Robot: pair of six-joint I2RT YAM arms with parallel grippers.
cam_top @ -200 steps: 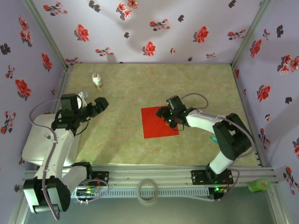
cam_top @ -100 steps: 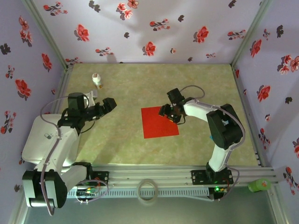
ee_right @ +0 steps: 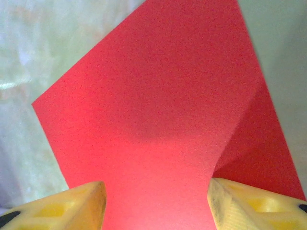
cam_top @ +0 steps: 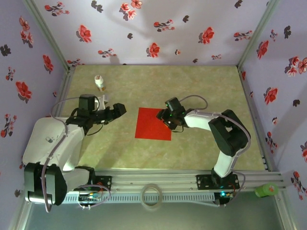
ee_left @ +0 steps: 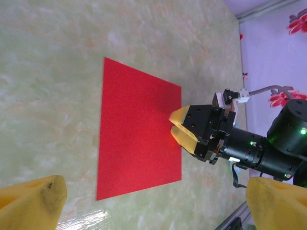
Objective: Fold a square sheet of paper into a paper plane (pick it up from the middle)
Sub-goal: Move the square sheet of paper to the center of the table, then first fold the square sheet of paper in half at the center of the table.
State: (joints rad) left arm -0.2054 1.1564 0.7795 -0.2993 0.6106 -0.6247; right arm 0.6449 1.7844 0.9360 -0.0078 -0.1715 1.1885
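The square sheet of paper [cam_top: 152, 124] is bright red and lies on the pale green table, just left of centre. My right gripper [cam_top: 169, 118] presses down on the sheet's right edge. In the right wrist view its yellow fingers [ee_right: 76, 203] stand apart with the red paper [ee_right: 158, 110] flat between them and a shadow on it at the right. My left gripper [cam_top: 118, 110] hovers left of the sheet, open and holding nothing. In the left wrist view the sheet [ee_left: 134, 139] lies flat, with the right gripper [ee_left: 178, 130] on its far edge.
A small white bottle [cam_top: 100, 82] stands at the back left of the table. Flowered walls close in the left, back and right sides. A metal rail [cam_top: 153, 182] runs along the near edge, with a tape ring [cam_top: 152, 194] on it.
The red sheet has slid left with the right gripper on it, and that gripper's jaws have narrowed. The left gripper has moved right, towards the sheet.
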